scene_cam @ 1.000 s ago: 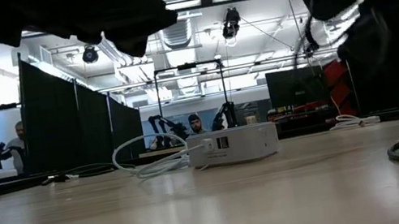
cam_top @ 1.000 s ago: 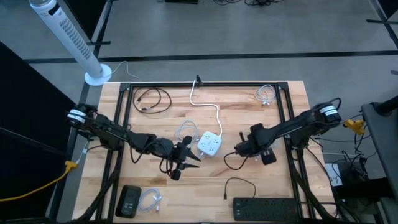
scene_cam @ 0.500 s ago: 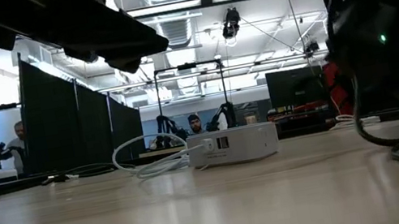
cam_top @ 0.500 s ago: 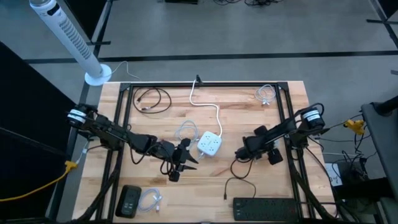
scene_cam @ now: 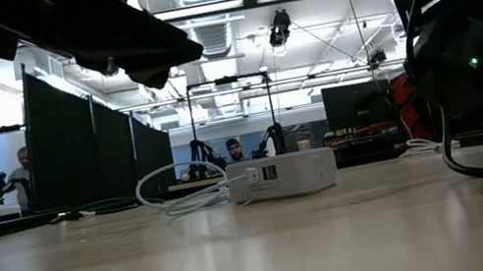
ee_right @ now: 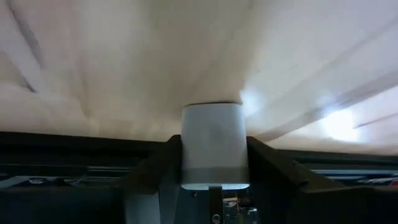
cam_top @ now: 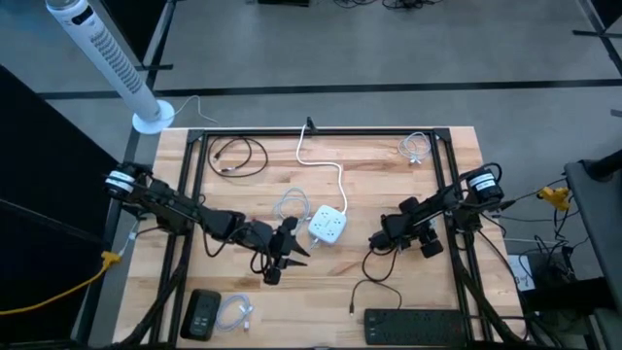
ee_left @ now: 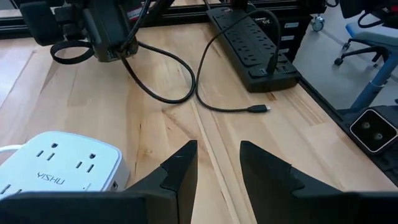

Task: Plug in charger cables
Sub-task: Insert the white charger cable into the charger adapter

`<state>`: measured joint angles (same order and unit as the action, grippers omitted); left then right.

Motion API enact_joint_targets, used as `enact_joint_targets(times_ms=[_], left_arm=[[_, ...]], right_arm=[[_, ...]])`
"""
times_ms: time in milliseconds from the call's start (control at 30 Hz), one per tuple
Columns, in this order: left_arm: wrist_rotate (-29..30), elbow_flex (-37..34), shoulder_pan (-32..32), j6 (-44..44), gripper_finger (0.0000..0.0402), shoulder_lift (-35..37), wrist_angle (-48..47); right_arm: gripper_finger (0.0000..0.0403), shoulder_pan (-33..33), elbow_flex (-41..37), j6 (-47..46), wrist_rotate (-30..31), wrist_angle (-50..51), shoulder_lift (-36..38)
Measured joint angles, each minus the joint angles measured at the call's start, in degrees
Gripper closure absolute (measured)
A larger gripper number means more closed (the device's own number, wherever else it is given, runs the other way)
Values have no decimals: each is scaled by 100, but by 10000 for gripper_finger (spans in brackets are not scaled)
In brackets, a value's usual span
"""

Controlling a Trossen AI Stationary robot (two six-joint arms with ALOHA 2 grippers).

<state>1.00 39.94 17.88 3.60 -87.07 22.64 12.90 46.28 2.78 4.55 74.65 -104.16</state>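
My right gripper [cam_top: 375, 239] hovers right of the white socket cube [cam_top: 328, 226], shut on a light-grey plug block [ee_right: 211, 146]. My left gripper [cam_top: 298, 241] is open, just left of the cube [ee_left: 56, 163], touching nothing. A translucent white cable coil [cam_top: 290, 206] lies flat beside the cube's far-left side. A black cable [ee_left: 233, 107] lies on the table, running from the power strip [cam_top: 413, 326] to a free plug end [ee_left: 266, 109]. My right gripper pinches the light-grey plug block [ee_right: 211, 155] between its two fingers, which slant down toward the table. The block's free end faces the wood; whether it touches the wood cannot be told. The arm's own black cable [scene_cam: 446, 154] hangs slack below the gripper down onto the table.
A black cable coil [cam_top: 238, 154] lies at the far left and a white coil [cam_top: 415, 148] at the far right. Near left sit a black device [cam_top: 202, 313] and another white cable [cam_top: 236, 313]. The cube's thick white cord [cam_top: 326, 167] runs to the far edge.
My right arm has drawn back toward the table's right edge and sunk lower, its gripper shifting slightly toward the near edge while closing on the plug block. The arm's own black cable now hangs from the gripper in a steeper loop.
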Motion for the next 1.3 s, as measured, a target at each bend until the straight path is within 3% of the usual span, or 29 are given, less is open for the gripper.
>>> enact_joint_targets(times_ms=[133, 300, 500, 600, 700, 1033, 1300], left_arm=[[2, -2, 27, -3, 292, 0, 90], [4, -2, 32, -4, 292, 0, 180], [6, -2, 53, -4, 292, 0, 192], [6, -2, 87, -2, 292, 0, 196], [8, -2, 152, 24, 292, 0, 196], [8, -2, 344, -47, 292, -4, 312], [11, -2, 349, -160, 292, -4, 362]], right_arm=[[258, -186, 122, -720, -94, 235, 44], [258, -476, 340, -920, 92, 440, 397], [258, -1361, 700, -1236, 1151, 777, 832], [258, -1987, 907, -1347, 1837, 746, 1014], [258, -2753, 1083, -1230, 2156, 609, 1128], [258, -5331, 1141, -1308, 2111, -1188, 1252], [258, -6289, 1141, -1370, 2319, -2655, 1215]])
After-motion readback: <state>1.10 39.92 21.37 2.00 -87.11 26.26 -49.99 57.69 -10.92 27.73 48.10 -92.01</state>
